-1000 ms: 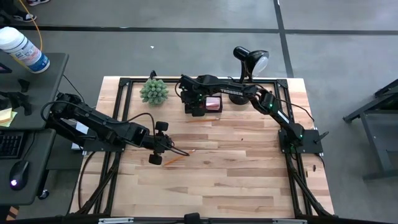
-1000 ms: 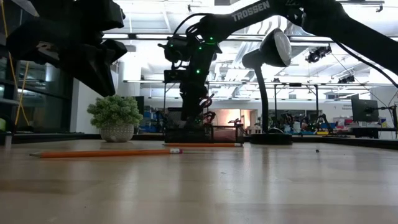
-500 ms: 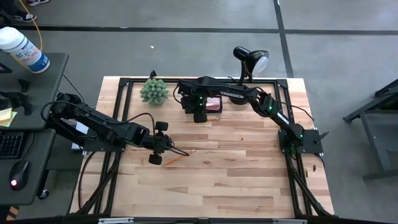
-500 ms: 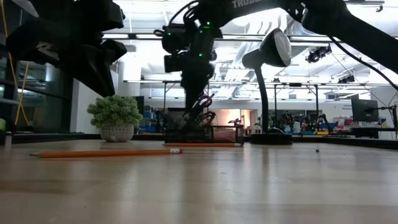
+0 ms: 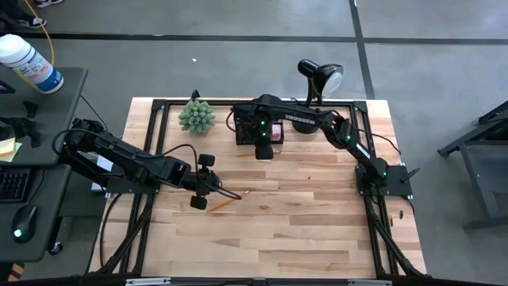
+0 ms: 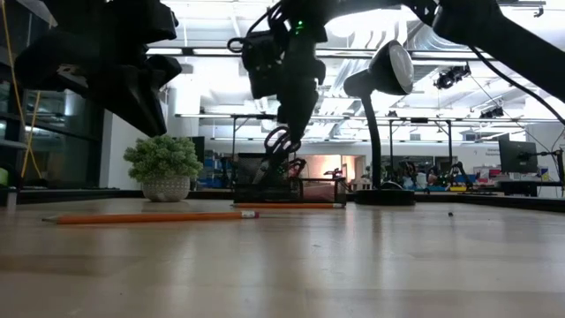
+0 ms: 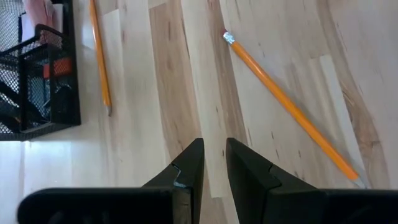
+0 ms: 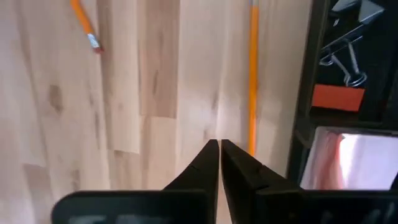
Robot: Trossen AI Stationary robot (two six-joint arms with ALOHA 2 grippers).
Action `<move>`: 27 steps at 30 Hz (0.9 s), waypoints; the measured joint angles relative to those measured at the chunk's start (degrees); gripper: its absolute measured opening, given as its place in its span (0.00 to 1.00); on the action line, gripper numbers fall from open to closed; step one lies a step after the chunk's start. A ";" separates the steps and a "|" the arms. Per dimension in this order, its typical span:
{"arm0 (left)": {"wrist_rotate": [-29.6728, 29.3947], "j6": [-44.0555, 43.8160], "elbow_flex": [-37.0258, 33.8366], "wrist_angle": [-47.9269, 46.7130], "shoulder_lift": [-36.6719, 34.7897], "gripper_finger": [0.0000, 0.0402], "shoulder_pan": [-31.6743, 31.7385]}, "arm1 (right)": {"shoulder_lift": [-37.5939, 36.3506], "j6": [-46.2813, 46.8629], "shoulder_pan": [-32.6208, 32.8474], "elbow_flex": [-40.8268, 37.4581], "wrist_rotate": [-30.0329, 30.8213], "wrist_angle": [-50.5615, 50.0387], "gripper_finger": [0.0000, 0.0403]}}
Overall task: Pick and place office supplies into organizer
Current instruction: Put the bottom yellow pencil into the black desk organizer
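Observation:
Two orange pencils lie flat on the wooden table. One pencil is just beside my left gripper, which hovers above the table, open a little, with nothing between its fingers. The other pencil lies along the near side of the black mesh organizer. The organizer holds binder clips, a red eraser-like piece and a pink sticky-note pad. My right gripper is shut and empty; it hangs above the organizer's near edge, pointing down.
A green spiky plant stands left of the organizer and a black desk lamp behind it on the right. The near half of the table is bare wood. A side desk with a bottle stands left of the table.
My right gripper has risen out of the organizer and drifted a little toward the table's near and right edges, tipping to point more steeply down. My left arm and both pencils have kept still.

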 joint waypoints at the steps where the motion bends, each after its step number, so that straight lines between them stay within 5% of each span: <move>1: -0.08 0.23 0.00 0.06 -0.02 0.14 0.00 | -0.11 0.30 0.00 0.00 -0.36 -0.06 0.02; 10: -0.26 3.32 0.00 1.59 -0.02 0.14 -0.02 | -1.69 3.33 -0.12 -4.83 -2.05 1.11 0.00; 16: -0.28 3.43 0.00 1.42 -0.02 0.14 -0.02 | -12.62 7.58 2.50 -27.94 -2.80 10.88 0.00; 21: -1.22 6.03 0.00 3.18 -0.02 0.14 0.00 | -29.15 17.86 4.66 -48.54 -1.04 24.25 0.01; 27: 0.40 13.49 0.00 13.57 -0.02 0.14 0.44 | -46.41 27.69 7.94 -64.49 2.86 36.76 0.02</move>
